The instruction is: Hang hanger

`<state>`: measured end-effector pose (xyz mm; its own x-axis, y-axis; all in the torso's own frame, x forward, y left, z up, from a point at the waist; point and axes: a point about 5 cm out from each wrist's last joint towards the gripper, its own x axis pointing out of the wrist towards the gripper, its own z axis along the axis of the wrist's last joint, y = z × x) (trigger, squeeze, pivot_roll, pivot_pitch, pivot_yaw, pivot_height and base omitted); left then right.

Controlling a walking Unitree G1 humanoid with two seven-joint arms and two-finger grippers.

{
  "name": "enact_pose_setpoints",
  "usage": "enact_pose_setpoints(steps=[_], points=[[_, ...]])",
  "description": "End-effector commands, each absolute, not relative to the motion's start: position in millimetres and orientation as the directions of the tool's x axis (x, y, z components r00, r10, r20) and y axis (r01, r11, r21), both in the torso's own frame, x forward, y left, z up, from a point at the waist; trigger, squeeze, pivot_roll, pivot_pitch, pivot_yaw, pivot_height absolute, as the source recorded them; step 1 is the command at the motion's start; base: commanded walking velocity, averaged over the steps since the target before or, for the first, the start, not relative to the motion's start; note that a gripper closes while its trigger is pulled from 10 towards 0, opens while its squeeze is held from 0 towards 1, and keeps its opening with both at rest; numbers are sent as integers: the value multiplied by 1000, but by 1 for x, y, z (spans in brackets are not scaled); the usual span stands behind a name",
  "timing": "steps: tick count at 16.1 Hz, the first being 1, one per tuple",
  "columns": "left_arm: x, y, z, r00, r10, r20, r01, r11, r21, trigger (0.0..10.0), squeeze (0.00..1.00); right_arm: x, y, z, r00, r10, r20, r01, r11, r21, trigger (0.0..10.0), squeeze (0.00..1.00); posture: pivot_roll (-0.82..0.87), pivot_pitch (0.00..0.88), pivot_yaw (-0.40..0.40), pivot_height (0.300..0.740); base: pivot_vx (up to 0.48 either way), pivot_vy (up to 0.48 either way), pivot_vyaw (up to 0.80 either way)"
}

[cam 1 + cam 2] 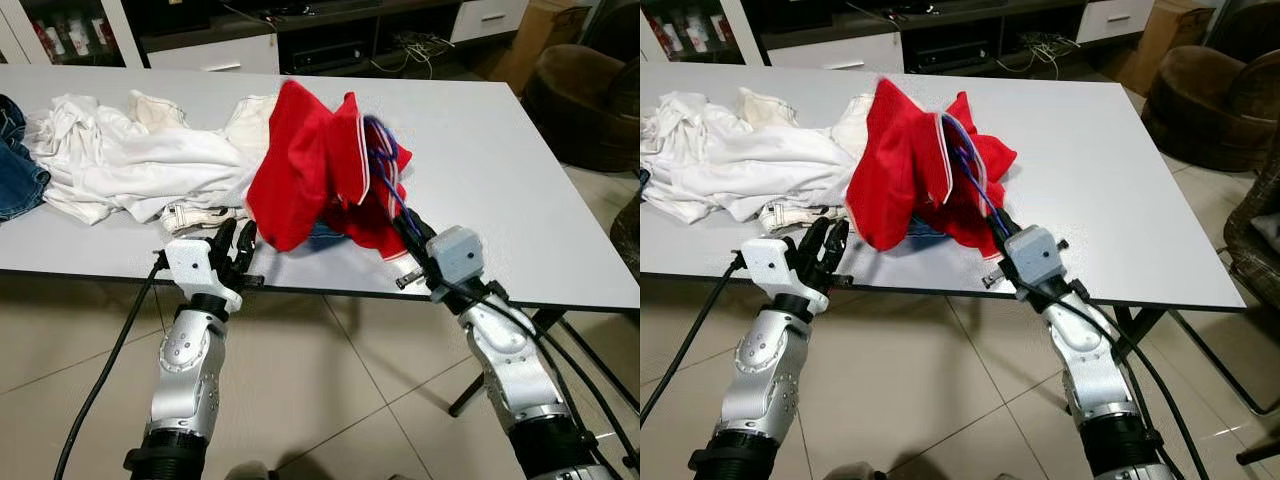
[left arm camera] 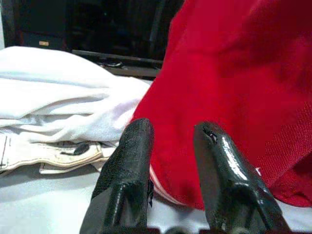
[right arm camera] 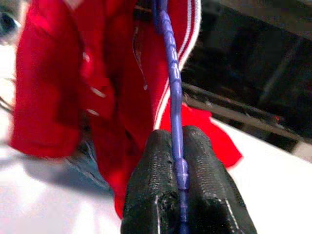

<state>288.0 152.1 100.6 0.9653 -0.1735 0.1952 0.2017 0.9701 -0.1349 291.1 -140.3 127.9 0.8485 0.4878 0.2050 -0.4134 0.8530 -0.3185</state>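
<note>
Right gripper lifts a blue hanger draped in a red shirt off the table.

The white table (image 1: pixel 520 200) spreads ahead of both grippers, with a heap of white clothes (image 1: pixel 130 160) beyond and outward of the left gripper (image 1: pixel 238 243). The red shirt (image 1: pixel 310 170) hangs bunched just ahead of both, its lower edge touching or nearly touching the tabletop. The right gripper (image 3: pixel 179 161) is clenched on the thin blue hanger (image 3: pixel 171 97), which runs up from its fingertips into the shirt. The left gripper sits at the table edge, fingers parted and holding nothing, the shirt hem just beyond them. Risk, as I judge it: the shirt looks unevenly draped, so a tilt could slide it off, and the narrow hanger wire could twist in the pinch.
</note>
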Motion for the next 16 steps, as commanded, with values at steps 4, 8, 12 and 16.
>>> enact_pose_setpoints(steps=[4, 8, 12, 16], points=[[282, 139, 97, 947, -247, 203, 267, 961, -78, 10000, 0, 290, -140, 137, 833, 494, 249, -413, 855, -313, 10000, 0, 102, 0, 1, 740, 0, 0, 0], [284, 141, 98, 948, -237, 211, 256, 965, -63, 10000, 0, 287, -134, 134, 830, 501, 246, -424, 852, -306, 10000, 0, 110, 0, -4, 740, 0, 0, 0], [284, 140, 101, 942, -249, 226, 263, 964, -33, 10000, 0, 287, -134, 129, 828, 510, 232, -432, 845, -316, 10000, 0, 124, 0, -7, 740, 0, 0, 0], [283, 137, 101, 934, -268, 236, 277, 961, -5, 10000, 0, 286, -132, 123, 832, 510, 220, -436, 845, -309, 10000, 0, 140, 0, -16, 740, 0, 0, 0]])
